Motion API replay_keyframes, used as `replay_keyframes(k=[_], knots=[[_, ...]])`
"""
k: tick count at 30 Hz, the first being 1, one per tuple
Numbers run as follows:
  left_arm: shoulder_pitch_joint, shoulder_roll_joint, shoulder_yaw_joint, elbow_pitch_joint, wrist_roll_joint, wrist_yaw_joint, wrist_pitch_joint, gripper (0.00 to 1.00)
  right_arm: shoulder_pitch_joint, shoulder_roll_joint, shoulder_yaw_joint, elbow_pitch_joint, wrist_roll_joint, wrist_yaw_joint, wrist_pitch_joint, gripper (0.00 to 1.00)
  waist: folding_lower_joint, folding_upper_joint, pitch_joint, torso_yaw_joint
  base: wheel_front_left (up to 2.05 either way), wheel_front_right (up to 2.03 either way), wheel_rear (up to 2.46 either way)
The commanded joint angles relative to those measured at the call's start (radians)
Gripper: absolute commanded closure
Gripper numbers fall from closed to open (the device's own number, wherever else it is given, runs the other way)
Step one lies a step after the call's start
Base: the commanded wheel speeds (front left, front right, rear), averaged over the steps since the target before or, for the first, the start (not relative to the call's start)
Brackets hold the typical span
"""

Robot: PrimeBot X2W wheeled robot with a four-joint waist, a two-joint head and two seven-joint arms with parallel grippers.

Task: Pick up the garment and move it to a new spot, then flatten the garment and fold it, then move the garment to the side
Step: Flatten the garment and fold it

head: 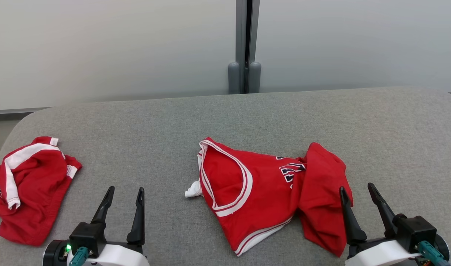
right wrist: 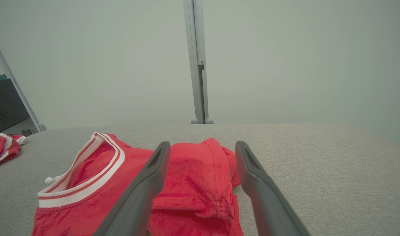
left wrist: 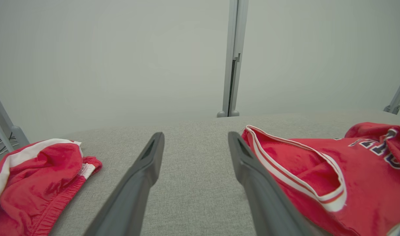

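Head view looks down on grey surface [head: 225,118], wrist views low, close, facing wall [left wrist: 88,65], both sharing jersey [left wrist: 360,183]

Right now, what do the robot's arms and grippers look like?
Both match: the left gripper and right gripper each have two long, dark, tapering fingers on a black boxy base, fixed to a rounded white forearm. A teal connector sticks out at each wrist; a green light glows on the left one.

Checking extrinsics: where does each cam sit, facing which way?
Head: on the head, facing forward-down at the jersey on the grey cushion; left gripper and right gripper at bottom.
Left wrist: looks along its fingers at bare cushion, jersey beside.
Right wrist: looks along its fingers over the jersey.
All share the jersey and grey post.
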Motion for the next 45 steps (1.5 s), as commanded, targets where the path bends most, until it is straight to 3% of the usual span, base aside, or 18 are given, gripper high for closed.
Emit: replay_keyframes(k=[1, 11, 20, 25, 30, 31, 32, 41, 45], knots=[[0.007, 0.001, 0.005, 0.002, 0.005, -0.002, 0.000, 0.00, 0.008, -0.002, 0.000, -0.003, -0.004, 0.003, 0.002, 0.00, 0.0000, -0.0001, 0.000, 0.000, 0.00, 0.00, 0.00], [0.002, -0.010, -0.014, 0.022, 0.017, -0.025, 0.001, 0.00, 0.003, -0.002, -0.002, -0.002, 0.002, 0.003, 0.004, 0.00, 0.0000, -0.0001, 0.000, 0.005, 0.00, 0.00, 0.00], [-0.045, -0.047, -0.238, 0.106, -0.028, -0.124, 0.130, 0.00, -0.023, -0.003, 0.008, -0.010, 0.000, 0.003, 0.005, 0.00, 0.0000, -0.0001, 0.038, -0.005, 0.00, 0.00, 0.00], [-0.096, -0.055, -0.354, 0.182, -0.091, -0.138, 0.209, 0.00, -0.045, -0.002, 0.016, -0.007, 0.004, 0.003, 0.001, 0.00, 0.0000, -0.0001, 0.070, -0.033, 0.00, 0.00, 0.00], [-0.141, -0.058, -0.402, 0.239, -0.170, -0.140, 0.228, 0.00, -0.055, 0.000, 0.011, -0.001, 0.004, 0.003, -0.009, 0.00, 0.0000, -0.0001, 0.092, -0.063, 0.00, 0.00, 0.00], [-0.149, -0.059, -0.407, 0.248, -0.187, -0.140, 0.226, 0.56, -0.057, 0.000, 0.011, 0.000, 0.005, 0.003, -0.010, 0.00, 0.0000, -0.0001, 0.096, -0.068, 0.00, 0.00, 0.00], [-0.159, -0.059, -0.411, 0.251, -0.204, -0.140, 0.214, 1.00, -0.058, 0.000, 0.011, 0.001, 0.004, 0.003, -0.011, 0.00, 0.0000, -0.0001, 0.099, -0.073, 0.00, 0.00, 0.00], [-0.186, -0.036, -0.441, 0.144, -0.248, -0.140, 0.139, 1.00, -0.058, 0.002, -0.010, 0.003, 0.005, 0.003, -0.022, 0.00, 0.0000, -0.0001, 0.116, -0.078, 0.00, 0.00, 0.00], [-0.164, 0.002, -0.446, -0.006, -0.231, -0.131, 0.150, 1.00, -0.055, 0.005, -0.025, 0.005, 0.005, 0.003, -0.025, 0.00, 0.0000, -0.0001, 0.122, -0.056, 0.00, 0.00, 0.00]])
